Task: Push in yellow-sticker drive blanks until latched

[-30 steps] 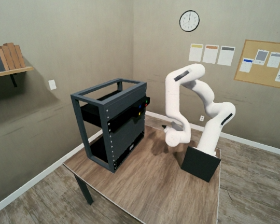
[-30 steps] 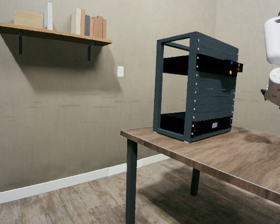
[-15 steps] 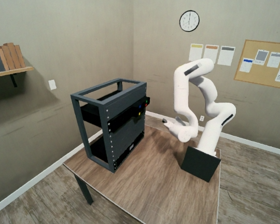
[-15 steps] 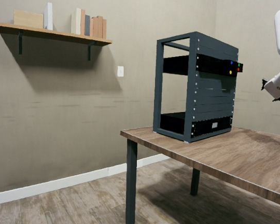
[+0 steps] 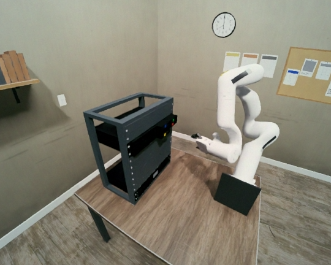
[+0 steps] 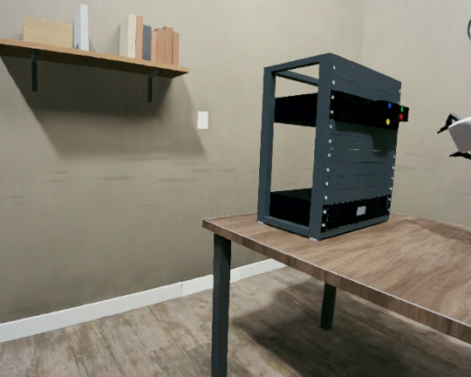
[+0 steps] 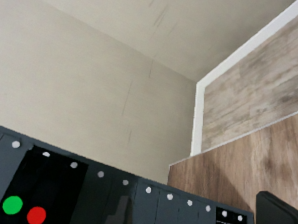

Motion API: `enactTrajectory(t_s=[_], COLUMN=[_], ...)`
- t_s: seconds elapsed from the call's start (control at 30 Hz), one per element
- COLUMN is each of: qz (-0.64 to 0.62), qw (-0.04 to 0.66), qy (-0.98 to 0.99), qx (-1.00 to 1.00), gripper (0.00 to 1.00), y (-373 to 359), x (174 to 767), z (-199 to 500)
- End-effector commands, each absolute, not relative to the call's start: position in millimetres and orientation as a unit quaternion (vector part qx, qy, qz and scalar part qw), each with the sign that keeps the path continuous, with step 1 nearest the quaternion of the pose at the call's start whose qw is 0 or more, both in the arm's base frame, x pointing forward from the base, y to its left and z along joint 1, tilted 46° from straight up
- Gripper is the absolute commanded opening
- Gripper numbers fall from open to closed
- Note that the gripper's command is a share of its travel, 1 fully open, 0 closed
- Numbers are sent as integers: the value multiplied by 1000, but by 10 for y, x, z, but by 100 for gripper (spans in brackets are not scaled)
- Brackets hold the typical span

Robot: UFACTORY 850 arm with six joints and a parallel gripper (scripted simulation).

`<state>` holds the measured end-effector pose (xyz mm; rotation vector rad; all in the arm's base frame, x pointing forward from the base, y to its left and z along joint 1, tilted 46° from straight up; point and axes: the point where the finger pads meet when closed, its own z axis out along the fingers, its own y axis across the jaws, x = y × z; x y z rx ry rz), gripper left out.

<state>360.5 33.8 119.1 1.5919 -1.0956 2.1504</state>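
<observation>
A dark grey open-frame metal rack (image 5: 91,138) stands upright on the left part of the table. High on its front sit black drive blanks with round stickers: blue (image 5: 165,125), yellow (image 5: 165,134), green (image 5: 173,119) and red (image 5: 173,124). The green- and red-stickered blanks (image 6: 404,113) protrude farthest.

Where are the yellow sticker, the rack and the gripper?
yellow sticker (image 6: 387,121), exterior view, its centre
rack (image 5: 91,125), top view, front-left corner post
gripper (image 6: 456,136), exterior view, between the open fingers

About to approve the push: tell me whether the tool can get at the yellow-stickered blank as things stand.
Probably yes: the open, empty tool faces the rack front, level with the yellow sticker, with nothing visible between them.
</observation>
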Motion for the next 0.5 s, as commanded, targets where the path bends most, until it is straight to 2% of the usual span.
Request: enactTrajectory(t_s=[0.0,0.47], qz=[734,698], qw=[56,-90], qy=[-366,-345], qx=[570,621], gripper=[100,100], y=[541,1026], x=[3657,3631], z=[1268,1410])
